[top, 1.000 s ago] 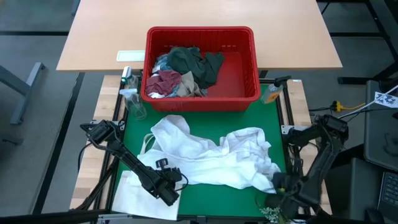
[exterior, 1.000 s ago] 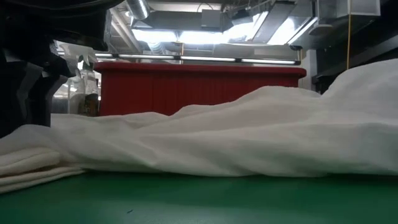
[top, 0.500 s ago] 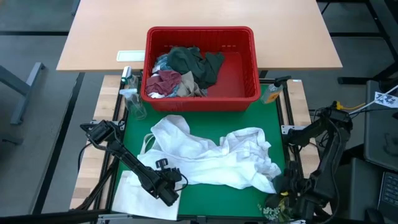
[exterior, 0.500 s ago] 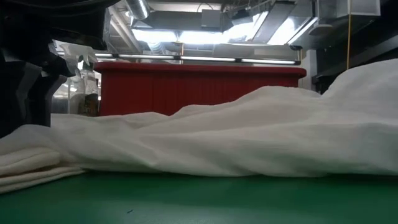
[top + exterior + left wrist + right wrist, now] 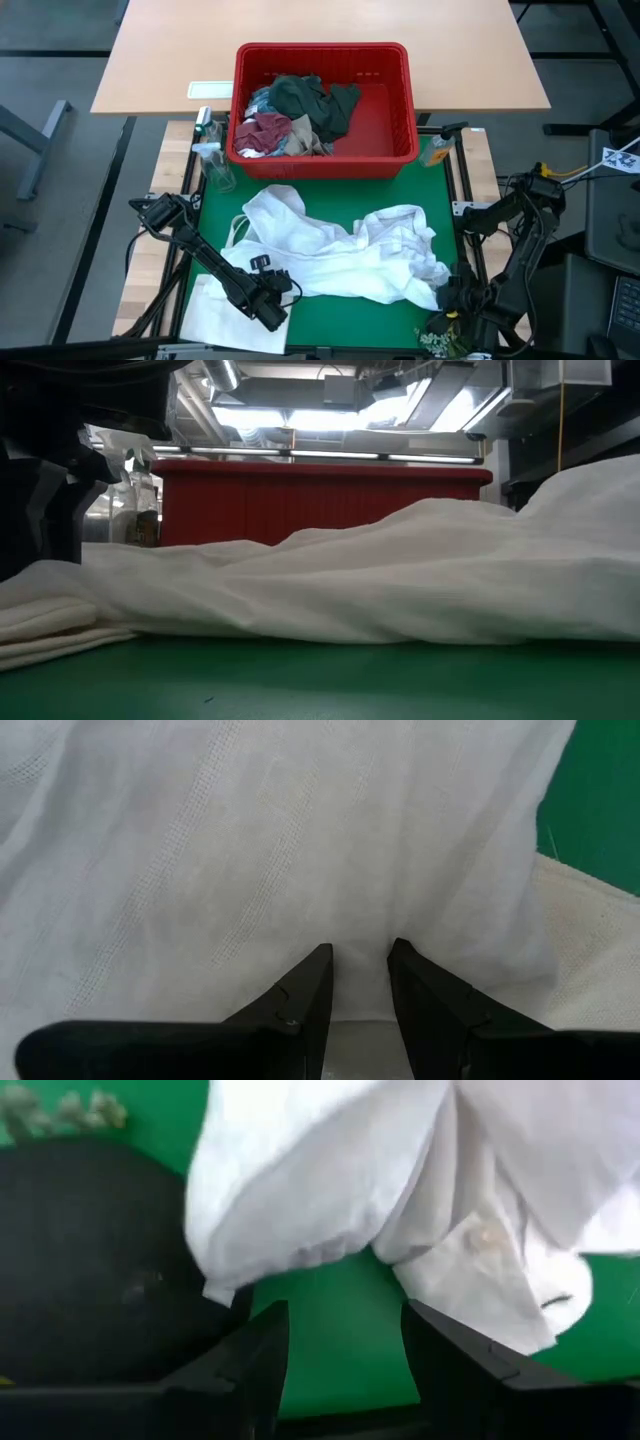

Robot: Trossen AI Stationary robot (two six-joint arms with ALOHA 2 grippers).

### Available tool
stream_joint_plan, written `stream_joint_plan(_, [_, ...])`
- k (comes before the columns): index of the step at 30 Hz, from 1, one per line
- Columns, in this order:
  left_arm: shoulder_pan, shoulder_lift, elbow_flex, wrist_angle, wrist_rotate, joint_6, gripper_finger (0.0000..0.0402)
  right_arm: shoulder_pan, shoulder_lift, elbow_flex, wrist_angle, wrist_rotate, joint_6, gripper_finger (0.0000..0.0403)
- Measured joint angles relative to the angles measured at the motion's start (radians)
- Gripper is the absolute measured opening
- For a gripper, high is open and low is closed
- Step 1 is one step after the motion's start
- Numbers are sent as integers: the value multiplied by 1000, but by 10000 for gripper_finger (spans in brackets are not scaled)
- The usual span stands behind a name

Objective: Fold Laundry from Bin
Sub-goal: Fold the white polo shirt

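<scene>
A white shirt lies crumpled and spread across the green mat in the middle of the surface, apparently pulled out of the bin so it can be flattened and folded. The bin sits just behind it at the mat's far edge, with dark green, maroon, striped and tan laundry heaped in its left half, well placed for later picks. The left claw is low at the shirt's near-left edge, its fingers standing a little apart with white cloth bunched between them; it looks clamped on a fold of the shirt, probably to anchor or drag that side while the other is worked. Just beside it a flat white tote lies at the mat's near-left corner, partly under the shirt. The right claw hangs at the shirt's near-right corner with its fingers wide apart and only green mat between them, the cuff and a button just ahead of it; it holds nothing, and seems lined up to take that corner. Clear bottles stand left of the bin and an orange-labelled one to its right, out of the working area.
</scene>
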Motion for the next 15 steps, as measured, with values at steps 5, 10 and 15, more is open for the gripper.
stream_joint_plan(5, [0, 0, 0, 1, 0, -1, 102, 0, -18, 0, -59, -64, -10, 193])
stream_joint_plan(10, [0, 0, 0, 2, 0, -2, 102, 0, -71, 25, -102, -88, 41, 193])
stream_joint_plan(15, [0, 0, 0, 2, -1, -2, 102, 0, -113, 80, -100, -56, 65, 193])
